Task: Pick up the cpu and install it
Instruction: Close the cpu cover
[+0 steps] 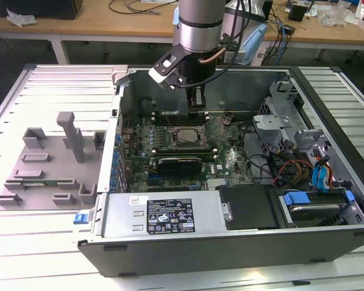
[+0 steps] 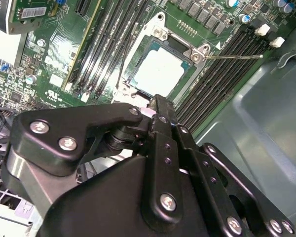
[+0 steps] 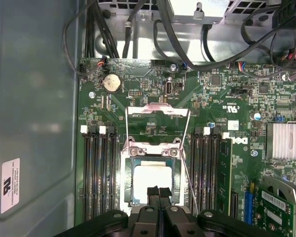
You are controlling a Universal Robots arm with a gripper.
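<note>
Cpu (image 1: 183, 137) in socket (image 1: 165, 139), mid-frame in exterior view. Gripper (image 3: 158, 191) closed, empty, hiding one cpu edge.

The cpu (image 3: 152, 179) wears a pale, satin-finished metal top plate that catches the light, the socket frame (image 3: 153, 146) around it is bright polished metal, and the circuit board (image 3: 222, 94) is glossy green laminate. The hand (image 3: 158, 191) is matt black, probably anodised metal though it could be hard plastic, studded with shiny steel screw heads, and the case wall (image 3: 34, 98) is smooth, grey-painted sheet metal with a soft sheen. In the exterior view the tray (image 1: 48, 176) is dull grey plastic and the tabletop (image 1: 48, 85) is ribbed, brushed-looking aluminium.
</note>
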